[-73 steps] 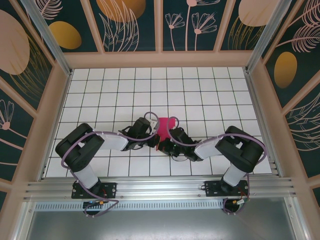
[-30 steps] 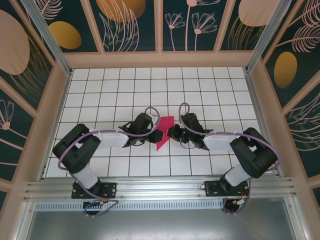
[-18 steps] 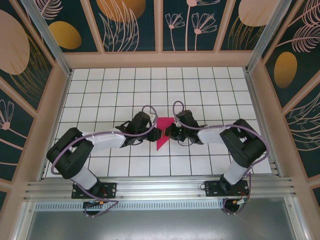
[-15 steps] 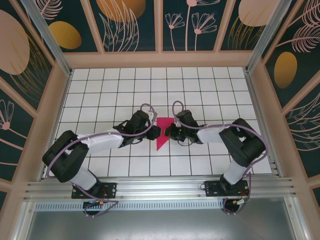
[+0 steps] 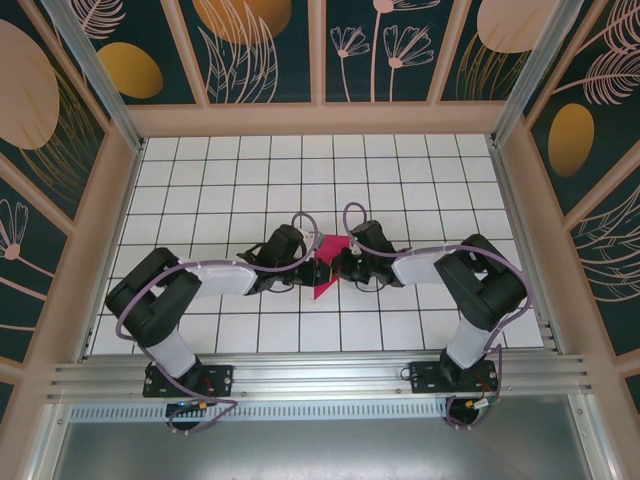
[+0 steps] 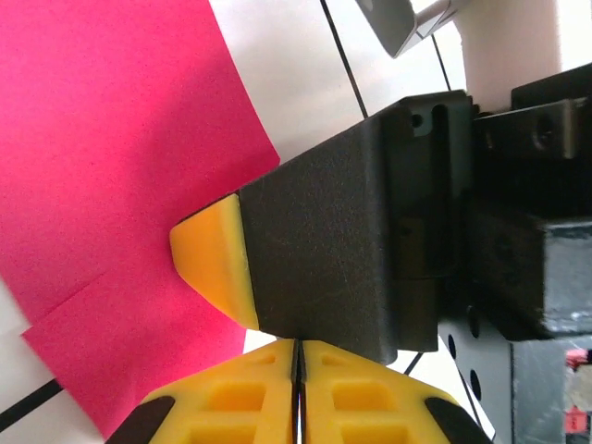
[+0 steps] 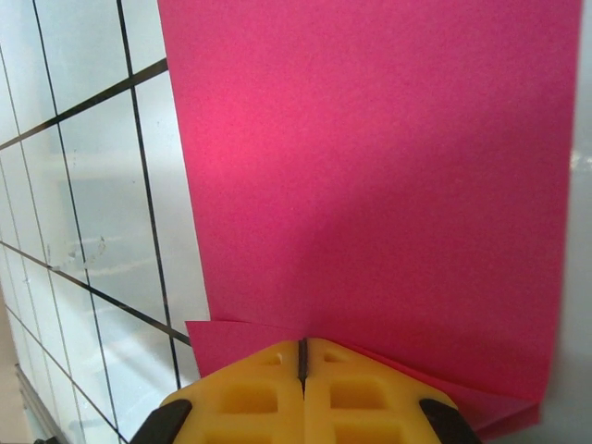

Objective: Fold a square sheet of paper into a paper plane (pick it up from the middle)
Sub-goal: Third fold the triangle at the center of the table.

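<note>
Basically, right end effector (image 7: 302, 350) is clamped on the folded paper (image 7: 370, 166) edge, mid-frame in the top view at the worktop (image 5: 400, 190) centre. Left end effector (image 6: 298, 350) is closed beside it (grip on paper unclear). Hold layers aligned and press the crease slowly.

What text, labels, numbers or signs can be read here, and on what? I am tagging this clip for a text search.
None can be read.
The square sheet of paper: plain magenta, unmarked.
The wall panels: only flower and leaf drawings.
The table: only black grid lines.
A small red patch at the left wrist view's edge: too blurred to read.
</note>
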